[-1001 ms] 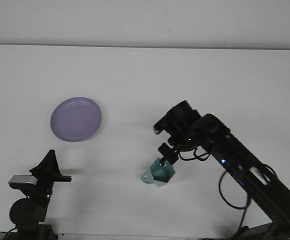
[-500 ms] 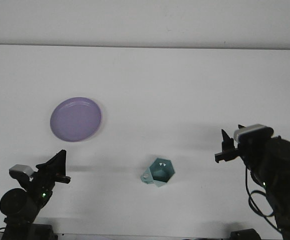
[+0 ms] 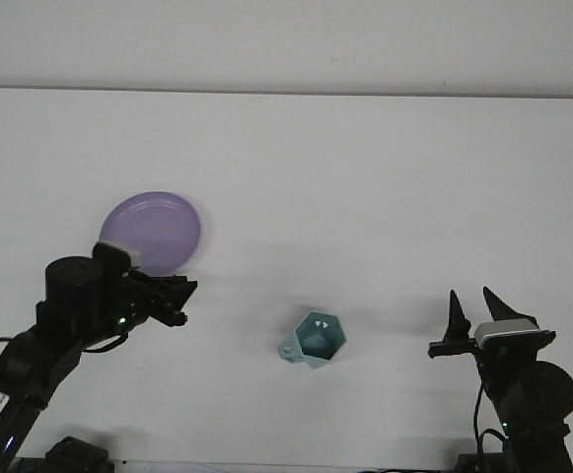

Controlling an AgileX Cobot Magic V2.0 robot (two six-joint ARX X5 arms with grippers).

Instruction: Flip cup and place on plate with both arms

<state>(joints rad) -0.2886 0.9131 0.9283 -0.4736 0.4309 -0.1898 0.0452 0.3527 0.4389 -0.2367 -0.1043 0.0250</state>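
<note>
**Cup upright and free on the surface; left arm reaching in for the transfer**

Step in hand: The teal cup (image 3: 313, 340) stands alone on the white surface (image 3: 365, 177), its mouth facing up toward the camera and its small handle pointing to the lower left. Nothing has hold of it. By that posture the flip appears done, and the placing on the plate is the part outstanding.

Left end effector (image 3: 179, 299): extended over the surface, pointing right toward the cup, with clear space between them. It is empty. The fingers form one dark mass in this view, so I cannot tell how far apart they are.

Right end effector (image 3: 471, 313): parked at the near right edge, fingers pointing up and visibly parted, holding nothing. It is well apart from the cup.

Plate: the purple plate (image 3: 158, 225) lies left of centre, just behind the left arm's wrist, which covers part of its near rim. It carries nothing.

Next move, as judged: the left end effector must close the gap to the cup, take it by the rim or wall without tipping it, lift, and carry it back left and away to the plate.

Obstructions: none between left end effector and cup. The faceted walls may give an uneven grip. The arm's own wrist sits over the plate's near edge and would need to clear it for the set-down.
</note>
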